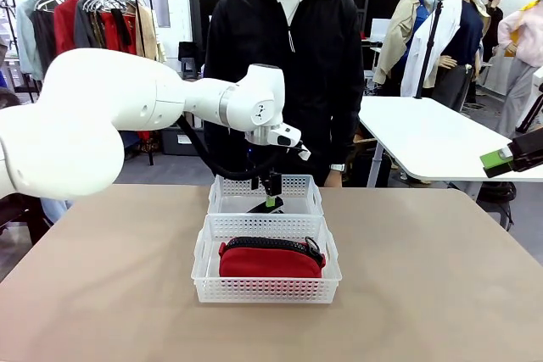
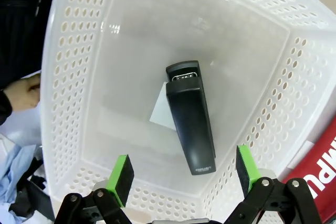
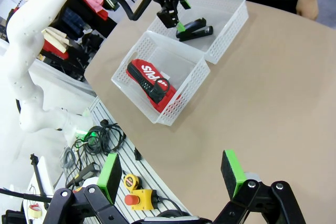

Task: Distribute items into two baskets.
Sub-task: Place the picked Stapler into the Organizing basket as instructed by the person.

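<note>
A small black stapler [image 2: 190,121] lies flat on the floor of the far white basket [image 2: 68,93], on a white slip of paper. My left gripper [image 2: 182,171] hangs open just above it, its green pads apart on either side and holding nothing. From the front, the left gripper [image 1: 271,195] dips into the far basket [image 1: 229,197] over the stapler [image 1: 265,207]. The red pouch [image 1: 270,260] with its black zipper lies in the near basket [image 1: 208,281]. My right gripper [image 3: 170,174] is open and empty, high above the table's right side, and appears at the picture's edge [image 1: 509,156].
A person [image 1: 284,65] stands behind the far basket, one hand [image 2: 21,95] near its rim. Bare tan tabletop [image 1: 424,294] surrounds the baskets. Cables and a yellow emergency-stop box [image 3: 131,182] lie off the table's edge. A white table [image 1: 433,137] stands at back right.
</note>
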`<state>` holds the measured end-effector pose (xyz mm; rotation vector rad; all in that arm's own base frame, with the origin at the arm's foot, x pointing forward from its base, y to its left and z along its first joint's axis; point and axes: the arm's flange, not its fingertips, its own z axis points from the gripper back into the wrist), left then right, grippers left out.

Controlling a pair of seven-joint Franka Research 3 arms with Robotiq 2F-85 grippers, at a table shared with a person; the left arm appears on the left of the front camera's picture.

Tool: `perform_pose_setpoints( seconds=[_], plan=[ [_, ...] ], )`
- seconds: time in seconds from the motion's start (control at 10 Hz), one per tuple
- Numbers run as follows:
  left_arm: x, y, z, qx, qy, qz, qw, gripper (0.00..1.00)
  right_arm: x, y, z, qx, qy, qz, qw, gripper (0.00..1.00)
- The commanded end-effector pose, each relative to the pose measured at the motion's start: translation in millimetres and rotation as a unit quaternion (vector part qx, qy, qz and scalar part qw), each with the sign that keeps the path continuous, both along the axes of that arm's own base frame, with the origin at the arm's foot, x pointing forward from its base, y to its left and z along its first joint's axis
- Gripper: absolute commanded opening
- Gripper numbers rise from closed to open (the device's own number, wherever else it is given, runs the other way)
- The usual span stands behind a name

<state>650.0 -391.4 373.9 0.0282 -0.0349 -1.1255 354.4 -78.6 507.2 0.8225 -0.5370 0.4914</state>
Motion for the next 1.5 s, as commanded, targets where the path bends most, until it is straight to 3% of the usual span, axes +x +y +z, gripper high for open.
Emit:
perform_pose_setpoints(
  seconds=[0.0,1.4],
  plan=[
    [-3.1,7.2,9.3,0.014,-0.006,0.006,1.000,1.00,2.5,1.2,0.6,0.013,-0.012,0.002,1.000,1.00],
    [0.3,1.4,2.5,-0.001,-0.001,0.001,1.000,1.00,2.5,1.2,0.6,0.013,-0.012,0.002,1.000,1.00]
  ],
)
